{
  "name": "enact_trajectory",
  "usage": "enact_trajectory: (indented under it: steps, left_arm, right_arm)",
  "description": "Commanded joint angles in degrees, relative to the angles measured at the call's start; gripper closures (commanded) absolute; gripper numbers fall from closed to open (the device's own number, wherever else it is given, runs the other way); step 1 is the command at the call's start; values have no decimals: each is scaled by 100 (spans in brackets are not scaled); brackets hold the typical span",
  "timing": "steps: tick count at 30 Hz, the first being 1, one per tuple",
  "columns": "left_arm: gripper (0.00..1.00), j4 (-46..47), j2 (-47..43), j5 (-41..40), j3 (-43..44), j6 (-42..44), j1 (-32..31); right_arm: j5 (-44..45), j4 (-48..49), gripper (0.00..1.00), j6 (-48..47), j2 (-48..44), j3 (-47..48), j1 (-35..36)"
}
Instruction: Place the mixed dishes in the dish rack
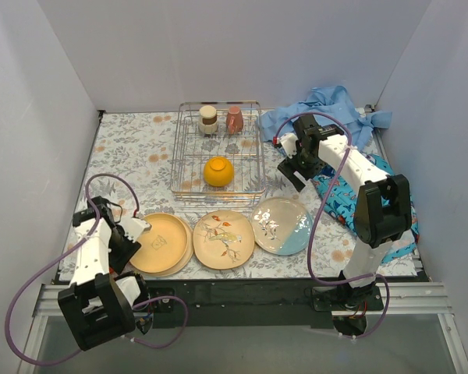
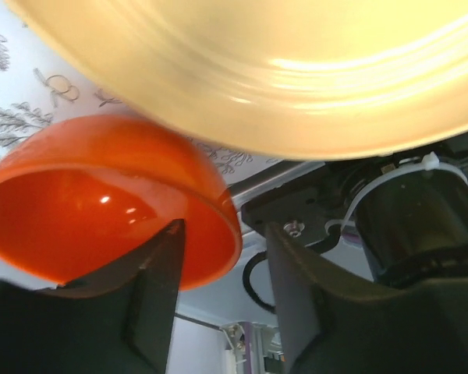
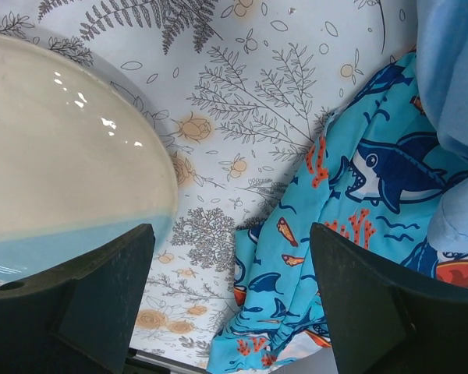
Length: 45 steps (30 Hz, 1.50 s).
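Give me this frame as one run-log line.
dish rack: two cups, yellow bowl loaded | left fingers: apart, orange bowl rim between, by tan plate | right fingers: open, empty, near blue-cream plate | floral plate: on table

We note left arm (image 1: pixel 90 253) and right arm (image 1: pixel 359 165), either side of the dish rack (image 1: pixel 218 152): white links, black joints, a looping purple cable (image 1: pixel 8 316) each. Left wrist: black fingers (image 2: pixel 152 304), silver screw (image 2: pixel 294 228), white zip tie (image 2: pixel 390 175).

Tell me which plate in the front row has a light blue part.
The cream-and-blue plate at the right end. The floral plate in the middle and the yellow-tan plate on the left have no blue.
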Motion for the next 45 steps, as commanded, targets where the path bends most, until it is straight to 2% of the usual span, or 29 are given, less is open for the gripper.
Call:
enact_trajectory:
  steps: [1, 4, 5, 7, 12, 14, 17, 18, 19, 20, 21, 26, 30, 33, 34, 38, 41, 45]
  left_arm:
    - [64, 292, 12, -208, -279, 79, -160]
    - [79, 319, 65, -287, -254, 79, -240]
    - [90, 275, 74, -287, -210, 79, -266]
    - [98, 118, 83, -252, 62, 79, -302]
    - [100, -42, 302, -235, 1124, 263, -311]
    - [100, 11, 486, -156, 1854, 299, -363]
    - [100, -41, 1127, 116, 2888, -122, -381]
    - [100, -42, 1468, 465, 3119, -271, -381]
    - [100, -15, 1585, 634, 3330, -473, -381]
    - [100, 37, 1690, 801, 3768, -562, -381]
    - [100, 142, 1752, 1264, 3963, -685, -390]
    - [100, 670, 1867, 2541, 5132, -1483, -381]
    - [100, 1196, 1674, 3376, 5468, -2458, -381]
    - [100, 1916, 1166, 3711, 5302, -3108, -390]
    - [100, 2475, 920, 3729, 4840, -3260, -381]
    - [100, 3297, -135, 4115, 3905, -3445, -381]
    - [100, 3369, -488, 4133, 3781, -3762, -381]
    - [100, 2947, -304, 4204, 4070, -3920, -381]
  right_arm:
    - [110, -157, 12, 108, 40, 242, 21]
    - [180, -157, 12, 117, -4, 189, 47]
    - [189, -148, 12, 125, -13, 163, 47]
    - [251, -148, 12, 108, -39, 128, 47]
    - [295, -104, 13, 125, -100, 215, 47]
    - [190, -43, 15, 239, -162, 679, 65]
    - [-644, 185, 21, 344, -128, 1617, 108]
    - [-1037, 203, 43, 371, -40, 1857, 152]
    - [-1154, 186, 57, 406, 213, 2155, 274]
    - [-1199, 151, 86, 450, 364, 2610, 354]
    - [-1191, 125, 98, 451, 531, 2850, 450]
    - [-1366, 177, 99, 293, 1173, 3256, 1040]
    - [-1235, 160, 99, 336, 1577, 3108, 1277]
    - [-1208, 177, 99, 301, 1876, 3011, 1330]
    - [-1191, 186, 99, 275, 2042, 3011, 1348]
    - [-1182, 212, 99, 266, 2500, 3335, 1392]
    - [-1234, 265, 99, 223, 2799, 3607, 1532]
    - [-1314, 361, 99, 117, 3054, 3819, 1848]
